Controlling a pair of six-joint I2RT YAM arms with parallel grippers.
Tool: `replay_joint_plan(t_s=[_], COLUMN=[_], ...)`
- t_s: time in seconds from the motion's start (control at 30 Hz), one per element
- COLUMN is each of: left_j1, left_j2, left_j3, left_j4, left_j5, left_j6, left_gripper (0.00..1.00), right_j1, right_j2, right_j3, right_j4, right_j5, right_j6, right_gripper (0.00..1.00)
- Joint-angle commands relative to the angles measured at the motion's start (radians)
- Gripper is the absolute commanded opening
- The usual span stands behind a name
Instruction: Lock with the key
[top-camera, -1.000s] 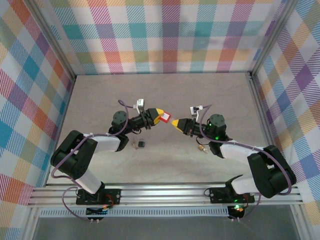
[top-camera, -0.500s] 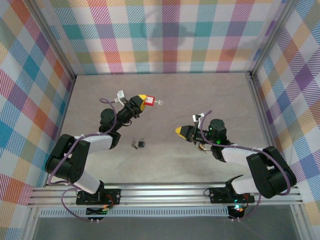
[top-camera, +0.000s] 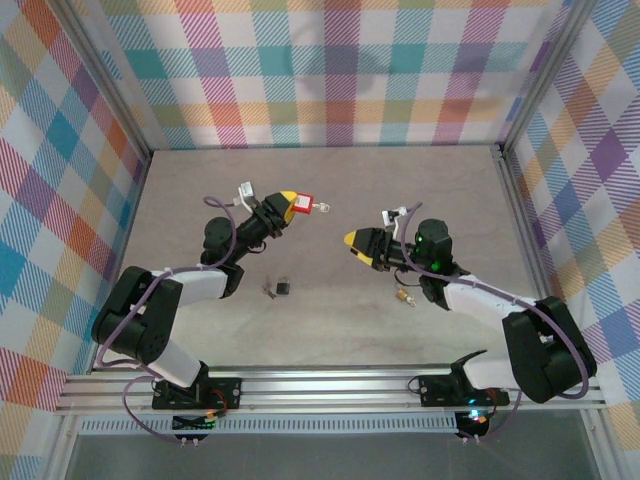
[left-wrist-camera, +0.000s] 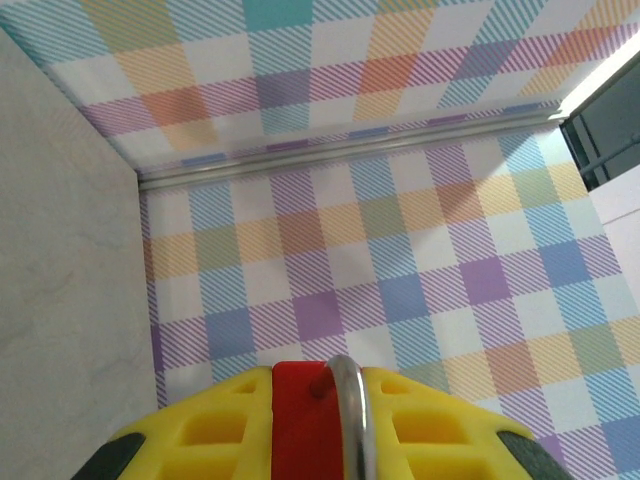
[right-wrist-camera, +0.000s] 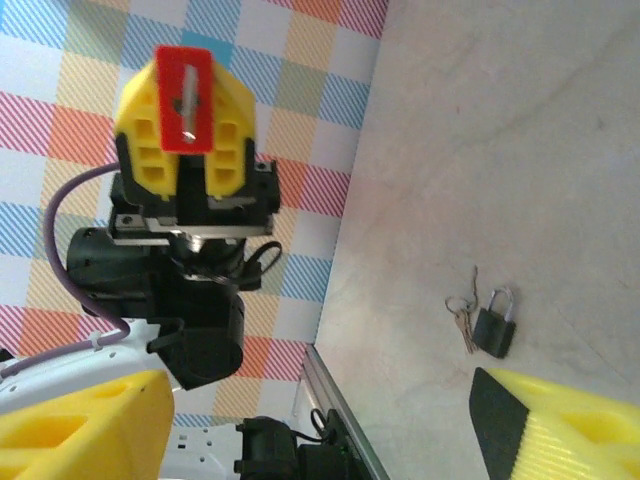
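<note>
My left gripper (top-camera: 290, 205) is held above the table's middle left, shut on a red padlock (top-camera: 303, 206). A small silver key (top-camera: 321, 207) sticks out of the padlock toward the right arm. In the left wrist view the red padlock (left-wrist-camera: 300, 420) and its steel shackle (left-wrist-camera: 352, 410) sit pinched between the yellow fingers (left-wrist-camera: 200, 430). The right wrist view faces the padlock (right-wrist-camera: 183, 92) head on, with the key (right-wrist-camera: 187, 100) in its slot. My right gripper (top-camera: 356, 240) hangs a short way off, open wide with nothing between its fingers (right-wrist-camera: 560, 420).
A black padlock (top-camera: 284, 288) with a ring of keys (top-camera: 268, 292) lies on the table below the left gripper, also seen as a dark padlock (right-wrist-camera: 495, 325). A brass padlock (top-camera: 404, 297) lies beside the right arm. Checked walls enclose the table.
The grippers met mid-table, then the left carried the red padlock up and left with the key in it. The right gripper backed off, then opened.
</note>
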Motion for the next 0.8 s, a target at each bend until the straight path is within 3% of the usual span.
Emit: replay_joint_plan(t_s=[0.0, 0.17, 0.77], left_j1=[-0.016, -0.037, -0.065], left_j2=[0.016, 0.029, 0.05], left_j3=[0.035, 0.046, 0.051], left_j4=[0.088, 0.088, 0.089], left_j5=[0.014, 0.032, 0.042], left_j6=[-0.024, -0.027, -0.028], left_gripper=[0.0, 0.0, 0.0], right_j1=[-0.002, -0.002, -0.002], right_j2=[0.032, 0.111, 0.203], right_j3=[0.062, 0.087, 0.202], right_j4=[-0.032, 0.095, 0.187], right_j5=[-0.018, -0.05, -0.105], right_j6=[-0.03, 0.028, 0.055], right_gripper=[0.81, 0.81, 0.65])
